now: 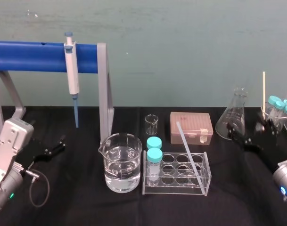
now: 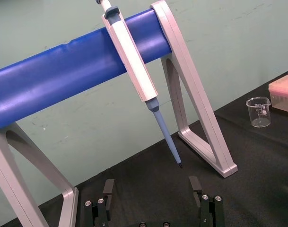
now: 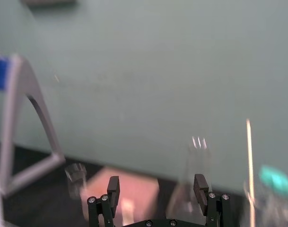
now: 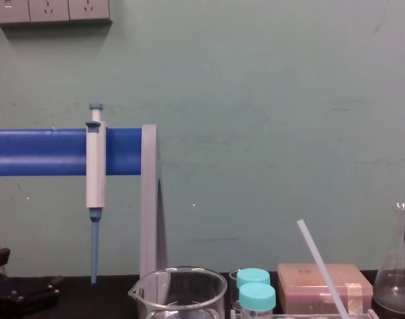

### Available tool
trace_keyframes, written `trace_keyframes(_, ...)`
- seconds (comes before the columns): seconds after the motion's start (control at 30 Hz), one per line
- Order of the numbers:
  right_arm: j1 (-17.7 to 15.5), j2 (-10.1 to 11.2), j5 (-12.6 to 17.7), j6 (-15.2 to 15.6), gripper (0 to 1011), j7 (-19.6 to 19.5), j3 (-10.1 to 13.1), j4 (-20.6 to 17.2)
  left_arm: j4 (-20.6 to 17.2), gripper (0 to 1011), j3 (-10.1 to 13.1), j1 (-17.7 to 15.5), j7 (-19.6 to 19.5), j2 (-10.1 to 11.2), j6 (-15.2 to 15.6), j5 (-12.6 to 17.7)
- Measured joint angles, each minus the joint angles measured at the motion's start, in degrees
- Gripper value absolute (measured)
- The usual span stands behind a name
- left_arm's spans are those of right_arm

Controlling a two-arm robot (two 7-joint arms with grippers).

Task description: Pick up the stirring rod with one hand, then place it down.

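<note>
Noting one stirring rod [image 1: 189,153] leaning in tube rack [image 1: 207,182]; two teal-capped tubes [image 1: 154,156] in the rack, more in a glass container at back right, two beakers [image 1: 123,165], one pipette [image 1: 72,70]. Left gripper [image 2: 152,185], right gripper [image 3: 157,183]: both released, grasping nothing.

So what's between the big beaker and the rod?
In the head view, two teal-capped tubes standing in the rack, then empty wells, lie between the big beaker and the rod.

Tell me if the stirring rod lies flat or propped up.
Propped up, tilted: the stirring rod rises slantwise from the tube rack, upper end in air.
</note>
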Motion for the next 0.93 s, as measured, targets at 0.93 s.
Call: trace_keyframes(0.93,-0.3,-0.3,-0.4,5.7,1003,-1.0,0.0,1.0,0.0,1000,0.0,0.0,0.0,0.0,0.0,0.0)
